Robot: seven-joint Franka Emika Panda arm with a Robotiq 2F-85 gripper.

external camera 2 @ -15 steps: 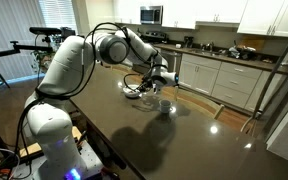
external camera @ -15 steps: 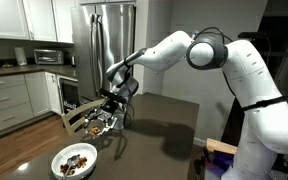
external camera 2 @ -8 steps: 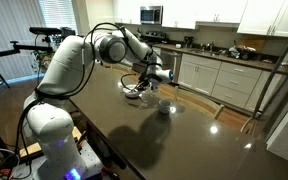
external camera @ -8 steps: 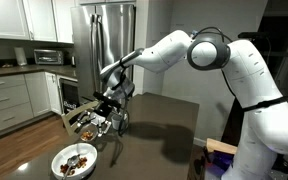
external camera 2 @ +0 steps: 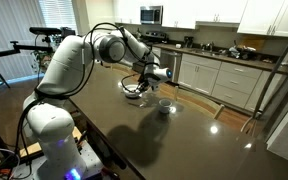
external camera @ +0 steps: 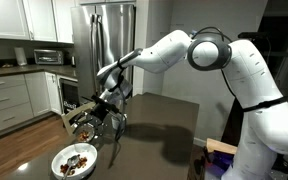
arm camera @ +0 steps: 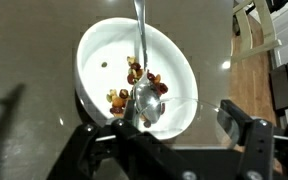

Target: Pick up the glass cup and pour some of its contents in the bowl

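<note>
In an exterior view, gripper [external camera: 94, 112], closed around the glass cup [external camera: 88, 122], has slid sideways to hang above the bowl [external camera: 55, 160]. In an exterior view, it has left the white cup [external camera 2: 165, 105] behind. Wrist view: bowl and spoon [arm camera: 141, 45] directly beneath; pour looks imminent.

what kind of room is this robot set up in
Most likely a home kitchen: a tall stainless steel refrigerator, a silver microwave oven above the stove, and white cabinets along the wall.
</note>
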